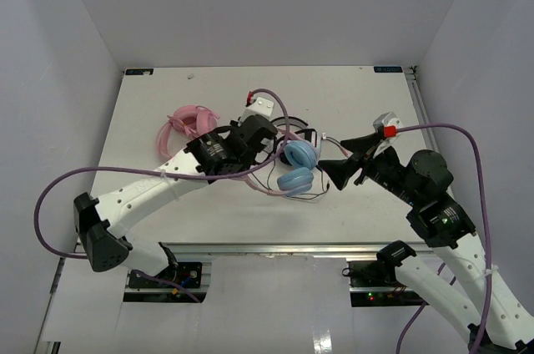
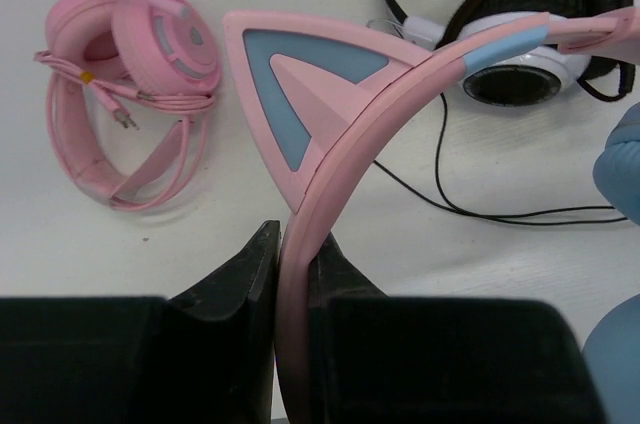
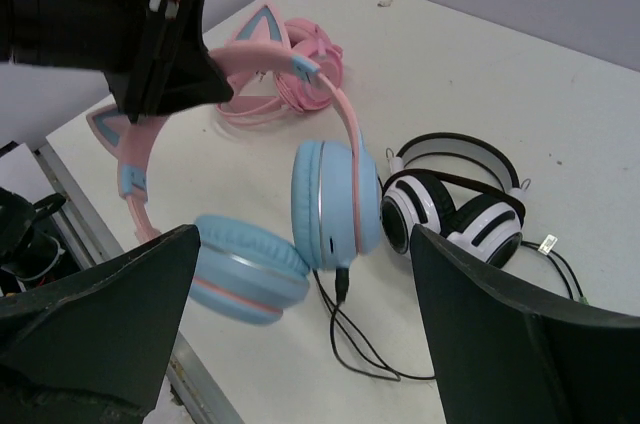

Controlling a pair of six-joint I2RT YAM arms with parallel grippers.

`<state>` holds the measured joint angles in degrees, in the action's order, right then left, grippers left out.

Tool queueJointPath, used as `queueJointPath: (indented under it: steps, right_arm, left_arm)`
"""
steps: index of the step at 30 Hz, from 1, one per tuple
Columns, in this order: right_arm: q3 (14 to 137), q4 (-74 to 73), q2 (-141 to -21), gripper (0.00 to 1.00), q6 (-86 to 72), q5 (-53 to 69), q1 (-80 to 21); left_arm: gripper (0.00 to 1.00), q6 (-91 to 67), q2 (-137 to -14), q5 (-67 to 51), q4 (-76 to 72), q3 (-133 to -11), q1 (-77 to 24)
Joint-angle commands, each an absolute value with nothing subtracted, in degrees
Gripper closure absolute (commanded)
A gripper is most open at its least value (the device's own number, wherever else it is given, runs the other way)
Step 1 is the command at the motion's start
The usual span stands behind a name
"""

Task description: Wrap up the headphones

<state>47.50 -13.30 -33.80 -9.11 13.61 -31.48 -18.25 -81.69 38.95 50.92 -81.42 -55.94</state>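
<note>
The headphones (image 1: pixel 297 165) have light blue ear cups and a pink headband with cat ears. My left gripper (image 1: pixel 269 142) is shut on the headband (image 2: pixel 330 199) and holds it up, ear cups hanging down (image 3: pixel 335 206). A cat ear (image 2: pixel 290 79) stands just beyond the jaws. The thin dark cable (image 3: pixel 365 339) is plugged into one cup and lies loose on the table. My right gripper (image 1: pixel 344 164) is open and empty, just right of the ear cups, facing them.
All-pink headphones (image 1: pixel 188 123) lie at the left of the table, also in the left wrist view (image 2: pixel 130 84). White-and-black headphones (image 3: pixel 455 199) lie just behind the blue cups. The table's front edge (image 1: pixel 275 245) is near.
</note>
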Motion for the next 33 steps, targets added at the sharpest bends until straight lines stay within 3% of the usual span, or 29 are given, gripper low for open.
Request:
queueJointPath:
  steps: [1,9,20,33]
  right_arm:
    - [44.85,-9.48,-29.01,0.08,-6.90,17.56,-31.42]
    - [37.95,-0.09,-23.39,0.08,-4.58,28.06,-31.40]
    - [27.74,23.84,-31.85,0.10,-9.25,38.70,-31.38]
    - [17.34,44.88,-39.77,0.22,-15.68,39.36,-38.12]
  left_arm:
    - [1.00,-21.58,-73.18,38.75,53.95,-89.50,-52.69]
    - [1.00,-21.91,-66.29,32.35,54.97,-94.21,-52.29]
    - [1.00,-22.22,-62.59,20.95,50.82,-95.11,-52.29]
    - [1.00,-23.80,-61.61,20.67,47.82,-94.80,-52.29]
